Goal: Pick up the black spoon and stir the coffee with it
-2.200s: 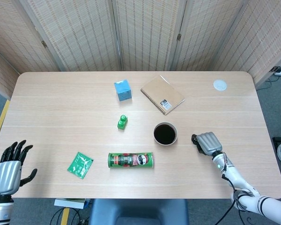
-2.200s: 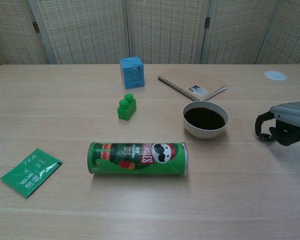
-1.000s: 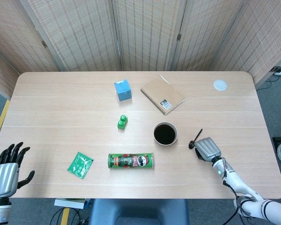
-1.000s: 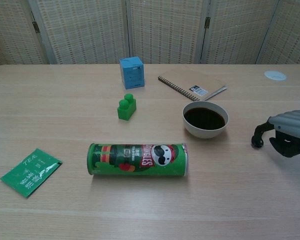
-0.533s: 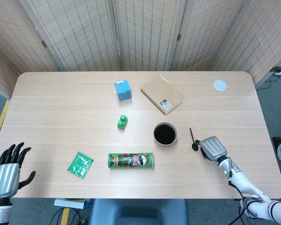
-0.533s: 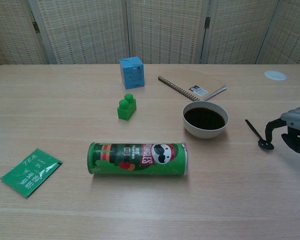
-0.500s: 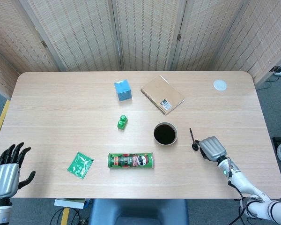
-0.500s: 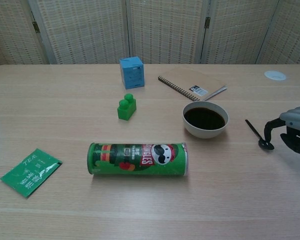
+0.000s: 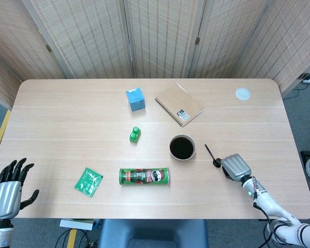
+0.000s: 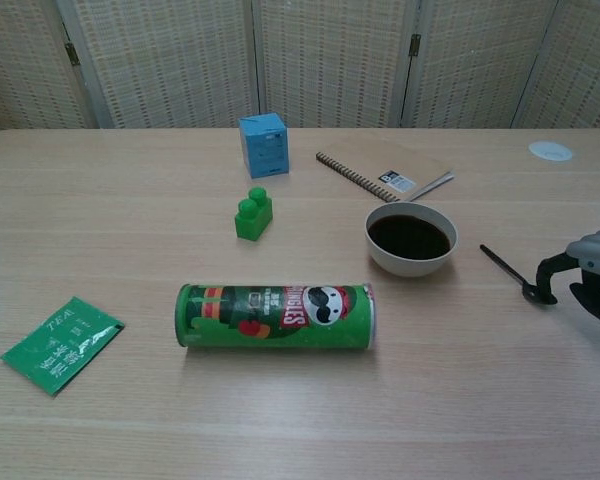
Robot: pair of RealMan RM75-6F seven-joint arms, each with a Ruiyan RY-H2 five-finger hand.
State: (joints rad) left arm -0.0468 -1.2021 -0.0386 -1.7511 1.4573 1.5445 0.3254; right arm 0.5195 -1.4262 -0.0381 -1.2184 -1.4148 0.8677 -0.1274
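The black spoon (image 9: 211, 155) (image 10: 510, 272) lies flat on the table just right of the white bowl of coffee (image 9: 182, 147) (image 10: 411, 238), handle pointing toward the bowl. My right hand (image 9: 236, 167) (image 10: 595, 277) sits at the spoon's bowl end, fingers curled, with a dark fingertip touching it. Whether the spoon is pinched is hidden. My left hand (image 9: 8, 188) hangs off the table's near left corner with fingers spread and nothing in it; it appears only in the head view.
A green Pringles can (image 9: 144, 176) (image 10: 275, 316) lies on its side in front of the bowl. A green brick (image 9: 135, 134), blue cube (image 9: 136, 99), spiral notebook (image 9: 179, 104), green tea packet (image 9: 89, 181) and white disc (image 9: 242, 93) are spread over the table.
My right hand has drawn back to the right, away from the bowl. The spoon's bowl end has gone with it and its handle has swung toward the coffee bowl. The left hand has barely moved.
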